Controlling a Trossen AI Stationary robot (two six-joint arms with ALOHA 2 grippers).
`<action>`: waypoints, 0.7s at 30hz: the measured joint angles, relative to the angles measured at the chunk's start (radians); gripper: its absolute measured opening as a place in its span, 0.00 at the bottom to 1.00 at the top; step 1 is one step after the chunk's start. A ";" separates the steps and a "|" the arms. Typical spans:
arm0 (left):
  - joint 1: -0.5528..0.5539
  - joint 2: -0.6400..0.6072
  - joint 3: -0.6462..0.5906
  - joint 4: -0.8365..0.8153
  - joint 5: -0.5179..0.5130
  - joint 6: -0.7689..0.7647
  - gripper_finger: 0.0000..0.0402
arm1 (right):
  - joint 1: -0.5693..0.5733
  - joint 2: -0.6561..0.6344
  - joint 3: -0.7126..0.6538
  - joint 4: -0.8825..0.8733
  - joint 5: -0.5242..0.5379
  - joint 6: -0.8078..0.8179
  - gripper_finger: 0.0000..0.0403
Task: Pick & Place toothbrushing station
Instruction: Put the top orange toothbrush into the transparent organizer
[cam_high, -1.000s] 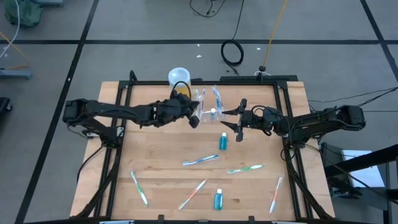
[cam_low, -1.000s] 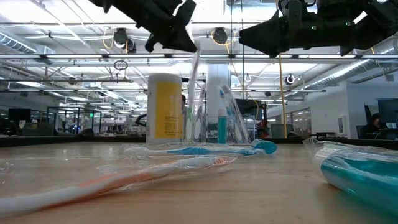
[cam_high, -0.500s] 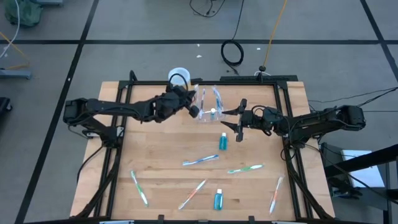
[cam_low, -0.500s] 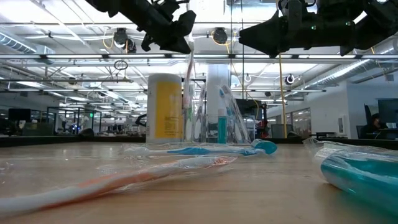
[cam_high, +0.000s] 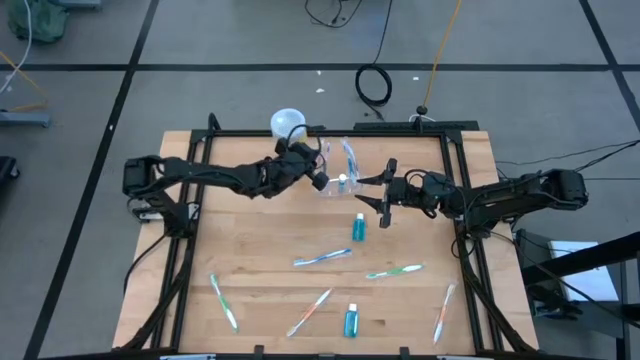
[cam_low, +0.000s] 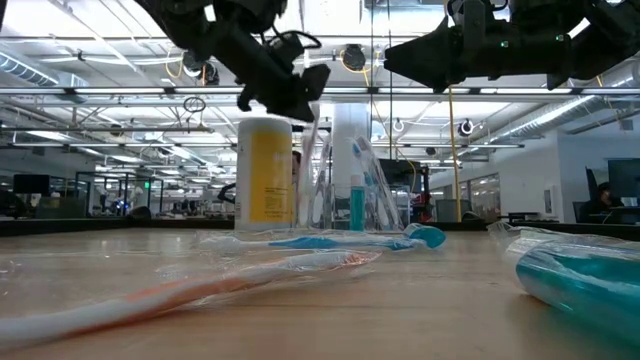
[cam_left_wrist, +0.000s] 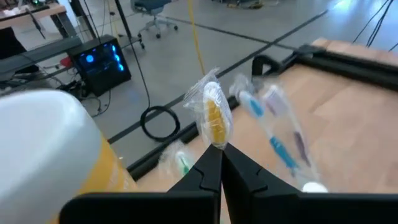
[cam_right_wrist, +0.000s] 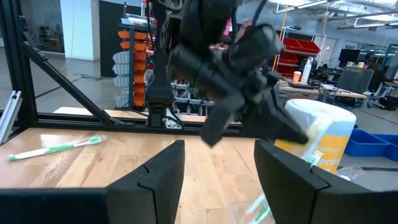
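The toothbrushing station (cam_high: 336, 184), a low see-through holder, stands on the table near the far edge, with a blue toothbrush (cam_left_wrist: 274, 133) and a teal tube upright in it; it also shows in the low view (cam_low: 345, 196). My left gripper (cam_high: 311, 172) hovers just left of and above the station, shut on a wrapped toothbrush with a yellow-orange head (cam_left_wrist: 213, 116). My right gripper (cam_high: 364, 195) is open and empty, level, just right of the station. My left gripper pinches the wrapped toothbrush between its two shut fingers (cam_left_wrist: 208, 173), on the stem just below the head (cam_left_wrist: 216, 140). The head sticks out past the fingertips. In the low view the wrapped handle (cam_low: 316, 148) hangs below the gripper, about upright, at the station.
A yellow-orange cup with a white top (cam_high: 287, 125) stands beside the station at the far edge. Several wrapped toothbrushes (cam_high: 322, 257) and two teal tubes (cam_high: 358, 227) lie over the middle and near part of the table. A black frame runs along the table's sides.
My left gripper has gone toward the table's far edge and a little down, closer to the station, still shut on the wrapped toothbrush. The toothbrush is still about upright.
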 joint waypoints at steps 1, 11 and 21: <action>0.000 0.012 0.000 -0.002 0.001 0.000 0.02 | 0.000 0.000 0.000 0.000 0.000 0.000 0.46; 0.005 0.017 0.000 -0.120 0.012 0.062 0.01 | 0.000 0.000 0.000 -0.005 0.000 0.000 0.46; -0.001 0.021 0.000 -0.274 -0.003 -0.020 0.08 | 0.000 0.000 0.000 -0.008 0.000 -0.007 0.46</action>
